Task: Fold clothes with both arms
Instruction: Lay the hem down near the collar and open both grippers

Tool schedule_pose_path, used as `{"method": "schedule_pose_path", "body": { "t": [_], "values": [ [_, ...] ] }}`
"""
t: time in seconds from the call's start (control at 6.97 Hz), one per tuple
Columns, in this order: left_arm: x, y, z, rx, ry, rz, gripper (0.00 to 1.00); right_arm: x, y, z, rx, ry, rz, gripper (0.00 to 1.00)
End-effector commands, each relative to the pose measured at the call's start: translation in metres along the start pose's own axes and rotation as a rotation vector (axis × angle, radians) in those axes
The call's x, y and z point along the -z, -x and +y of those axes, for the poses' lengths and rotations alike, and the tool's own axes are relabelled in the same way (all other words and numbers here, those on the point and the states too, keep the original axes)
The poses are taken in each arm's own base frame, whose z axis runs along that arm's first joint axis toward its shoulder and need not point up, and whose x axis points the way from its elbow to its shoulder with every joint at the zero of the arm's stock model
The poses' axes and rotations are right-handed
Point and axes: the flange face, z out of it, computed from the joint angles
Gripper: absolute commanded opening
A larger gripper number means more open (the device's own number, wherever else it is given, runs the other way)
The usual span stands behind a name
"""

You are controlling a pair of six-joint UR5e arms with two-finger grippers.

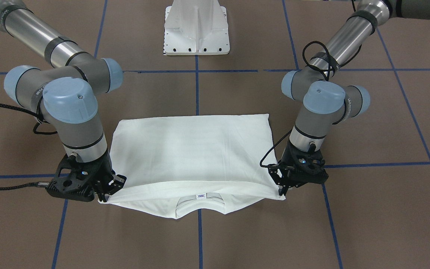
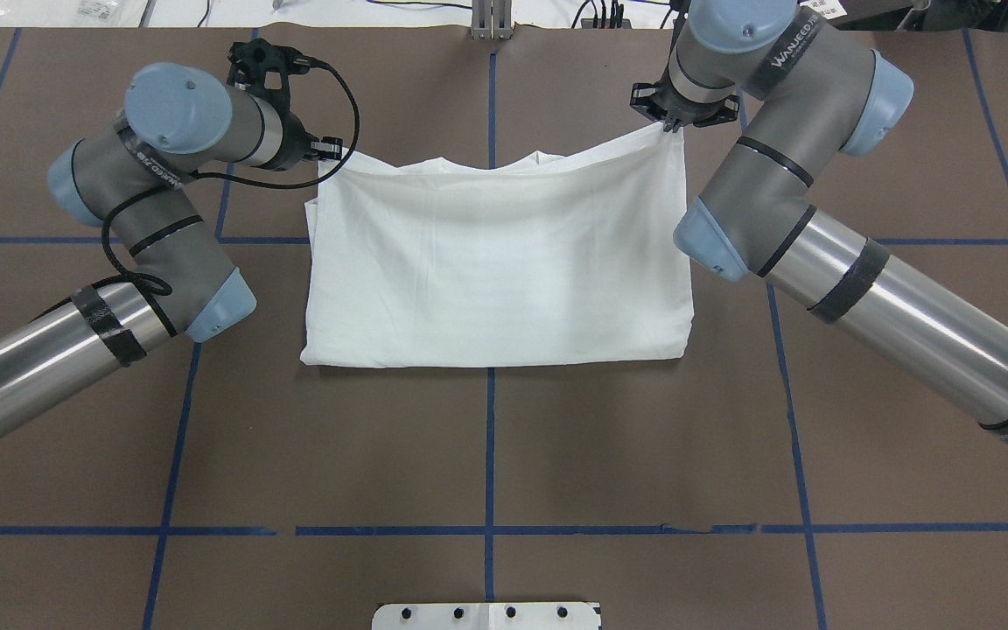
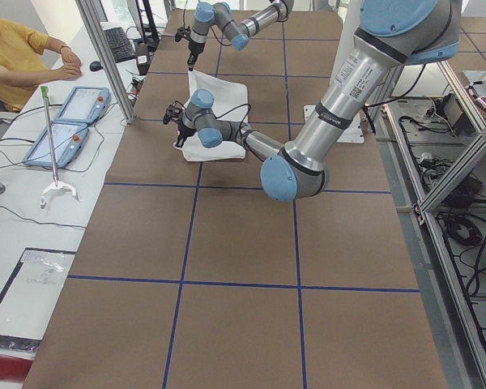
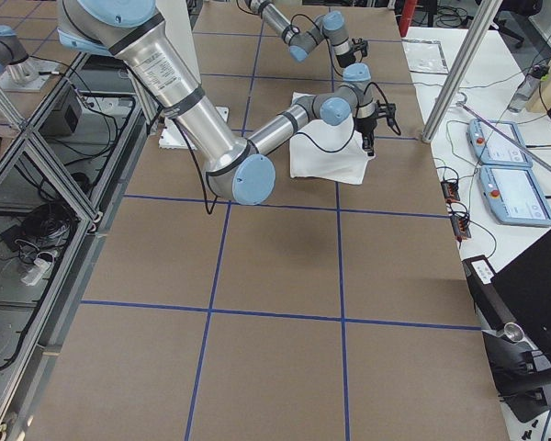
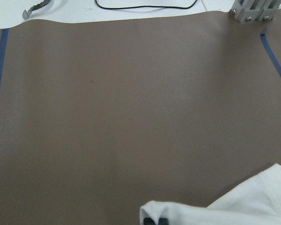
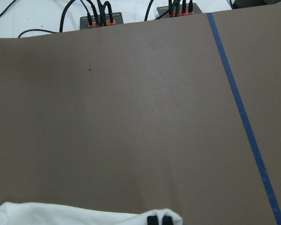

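The white T-shirt (image 2: 495, 262) lies folded over on the brown table, its collar and neck label (image 1: 200, 195) peeking out at the edge far from the robot's base. My left gripper (image 2: 326, 154) is shut on the upper layer's corner, seen on the right in the front view (image 1: 282, 189). My right gripper (image 2: 669, 128) is shut on the opposite corner (image 1: 106, 192). Both corners are lifted slightly off the table. In the left wrist view, white cloth (image 5: 215, 211) wraps the fingertips (image 5: 163, 221). The right wrist view shows cloth (image 6: 84, 214) around its fingertips (image 6: 167, 220) too.
The white pedestal base (image 1: 197, 28) stands at the robot's side of the table. Blue tape lines (image 2: 490, 455) grid the brown surface. A person (image 3: 16, 61) sits by two tablets (image 3: 69, 121) at the operators' bench beyond the table's far edge, where cables run (image 6: 100, 16).
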Motion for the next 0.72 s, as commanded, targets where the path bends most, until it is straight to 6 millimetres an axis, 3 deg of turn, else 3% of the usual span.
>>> {"method": "schedule_pose_path", "body": {
  "t": [0.0, 0.14, 0.29, 0.57],
  "values": [
    [0.002, 0.002, 0.001, -0.004, 0.000, 0.001, 0.93, -0.014, -0.002, 0.012, 0.005, -0.007, 0.026, 0.99],
    [0.015, 0.005, 0.006, -0.055, -0.007, 0.016, 1.00, -0.014, -0.003, 0.010, 0.007, -0.027, 0.034, 1.00],
    [0.031, 0.008, 0.008, -0.129, -0.021, 0.027, 1.00, -0.011, -0.002, 0.011, 0.012, -0.029, 0.030, 1.00],
    [0.066, 0.027, 0.041, -0.144, 0.031, 0.108, 1.00, -0.012, -0.006, 0.011, 0.012, -0.027, 0.030, 1.00]
  ]
}}
